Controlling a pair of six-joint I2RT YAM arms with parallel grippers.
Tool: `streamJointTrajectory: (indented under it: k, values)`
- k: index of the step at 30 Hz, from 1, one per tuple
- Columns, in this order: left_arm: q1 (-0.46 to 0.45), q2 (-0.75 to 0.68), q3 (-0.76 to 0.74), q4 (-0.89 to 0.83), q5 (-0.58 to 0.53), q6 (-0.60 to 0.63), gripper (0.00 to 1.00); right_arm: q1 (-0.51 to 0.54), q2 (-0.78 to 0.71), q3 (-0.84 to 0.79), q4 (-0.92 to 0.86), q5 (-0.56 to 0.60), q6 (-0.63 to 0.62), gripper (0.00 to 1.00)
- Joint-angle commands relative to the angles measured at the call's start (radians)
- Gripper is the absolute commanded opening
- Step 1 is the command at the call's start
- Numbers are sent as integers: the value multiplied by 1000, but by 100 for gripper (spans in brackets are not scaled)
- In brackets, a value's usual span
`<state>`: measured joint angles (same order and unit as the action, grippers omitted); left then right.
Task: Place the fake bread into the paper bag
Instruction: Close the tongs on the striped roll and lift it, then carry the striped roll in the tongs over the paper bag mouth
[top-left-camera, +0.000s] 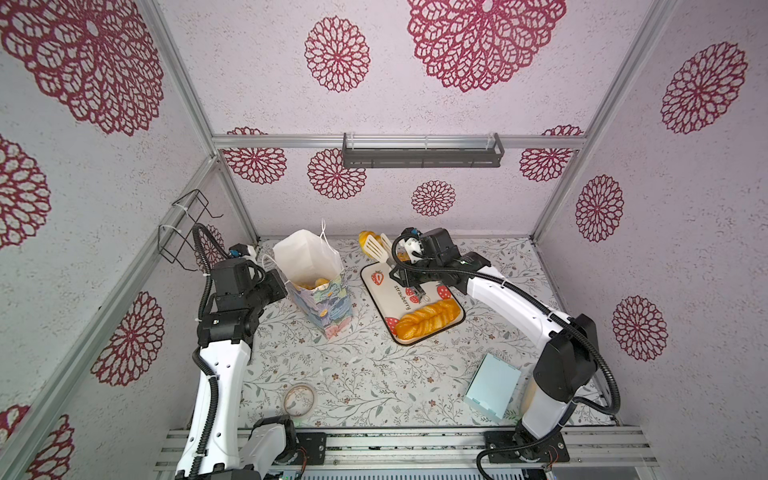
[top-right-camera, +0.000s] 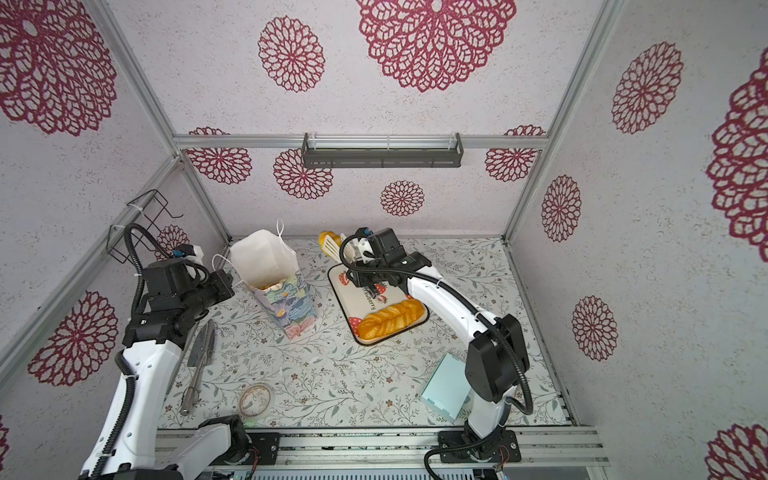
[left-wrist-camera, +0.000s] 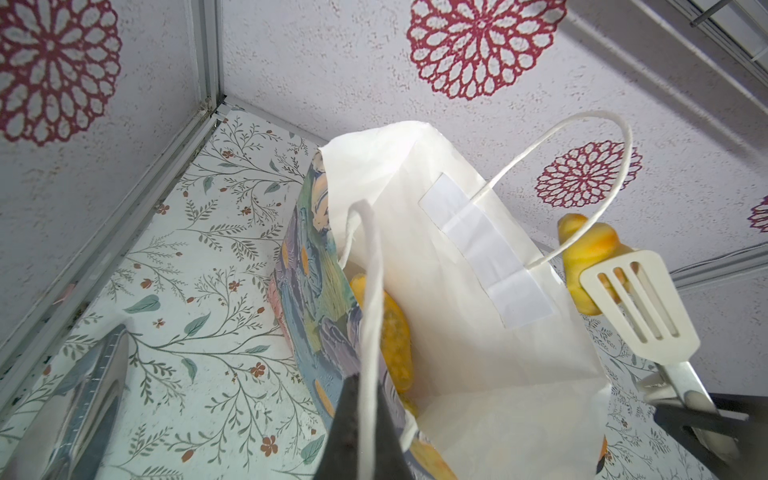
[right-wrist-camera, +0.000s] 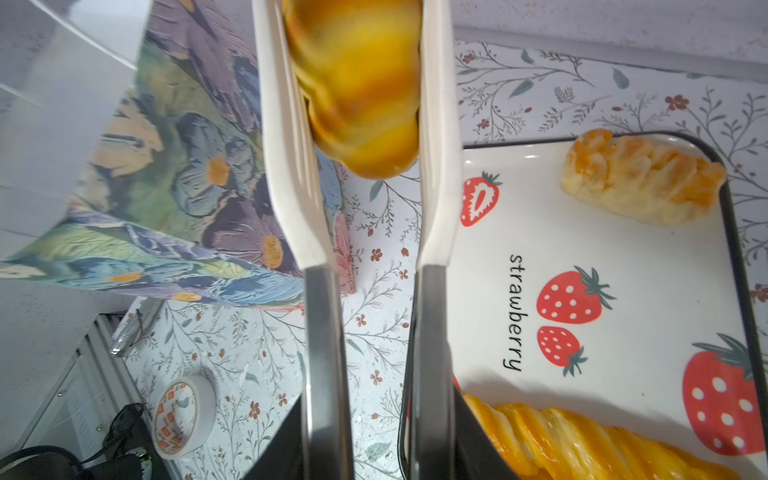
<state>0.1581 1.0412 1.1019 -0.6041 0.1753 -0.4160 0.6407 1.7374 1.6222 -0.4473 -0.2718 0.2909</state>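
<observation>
The paper bag (top-left-camera: 320, 309) (top-right-camera: 286, 311) stands open at the back left, white inside (left-wrist-camera: 478, 332), flowered outside (right-wrist-camera: 187, 187). Pieces of fake bread (top-left-camera: 313, 284) (left-wrist-camera: 390, 332) lie in its bottom. My left gripper (top-left-camera: 278, 286) (left-wrist-camera: 368, 388) is shut on the bag's white string handle (left-wrist-camera: 372, 291). My right gripper (top-left-camera: 401, 276) (right-wrist-camera: 378, 436) is shut on metal tongs (right-wrist-camera: 324, 353), whose white tips (top-left-camera: 374, 248) clasp a golden pastry (top-left-camera: 365, 240) (left-wrist-camera: 590, 249) (right-wrist-camera: 357, 83) just right of the bag's mouth. A braided loaf (top-left-camera: 428, 318) (right-wrist-camera: 582, 440) and a small pastry (right-wrist-camera: 640, 183) lie on the strawberry tray (top-left-camera: 380, 291).
A pale blue flat box (top-left-camera: 492, 384) lies front right by the right arm's base. A tape roll (top-left-camera: 299, 400) sits front left. A broad metal utensil lies beside the left arm. A wire rack (top-left-camera: 183, 228) hangs on the left wall, a grey shelf (top-left-camera: 422, 156) on the back wall.
</observation>
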Motion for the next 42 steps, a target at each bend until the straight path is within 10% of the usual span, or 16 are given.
streamJointTrajectory:
  k: [1, 42]
  values:
    - [9, 5, -12, 15, 11, -5, 0, 5, -86, -4, 112, -73, 17, 41]
    - [8, 12, -10, 13, 12, -7, 0, 189, -140, 17, 139, -107, -139, 43]
